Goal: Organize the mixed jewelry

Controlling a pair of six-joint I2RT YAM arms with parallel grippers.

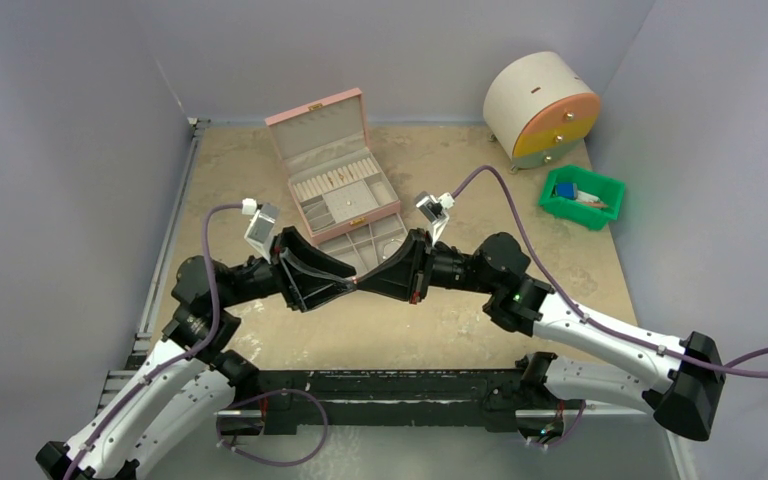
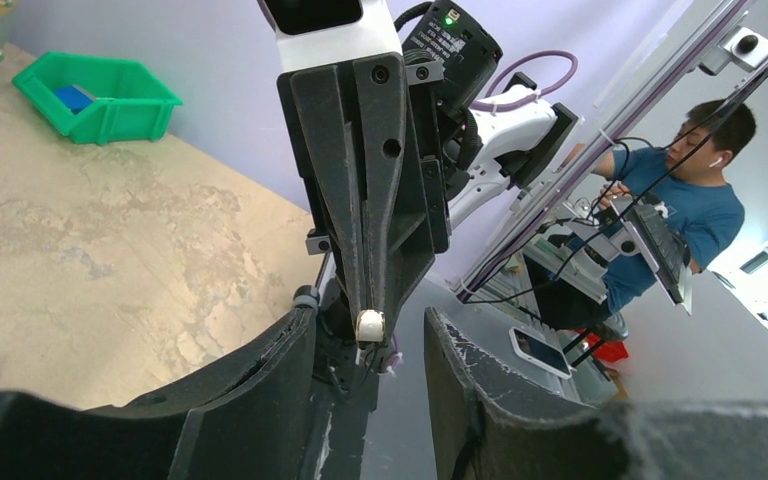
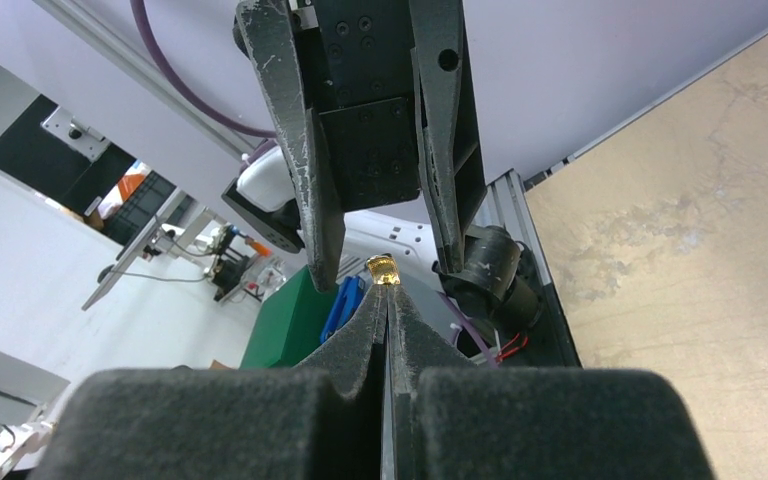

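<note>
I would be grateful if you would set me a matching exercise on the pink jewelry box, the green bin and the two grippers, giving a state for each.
Things:
1. pink rectangular jewelry box
2. green plastic bin
3. left gripper
4. right gripper

States:
A. shut on a tiny gold bead
B. lid raised, compartments showing
C. jaws apart, flanking the other gripper's tip
D. holds blue items

Pairs: 1-B; 2-D; 3-C; 4-A

pink box (image 1: 318, 128) mid-table, nearside tabletop (image 1: 380, 338) seemingly free
</note>
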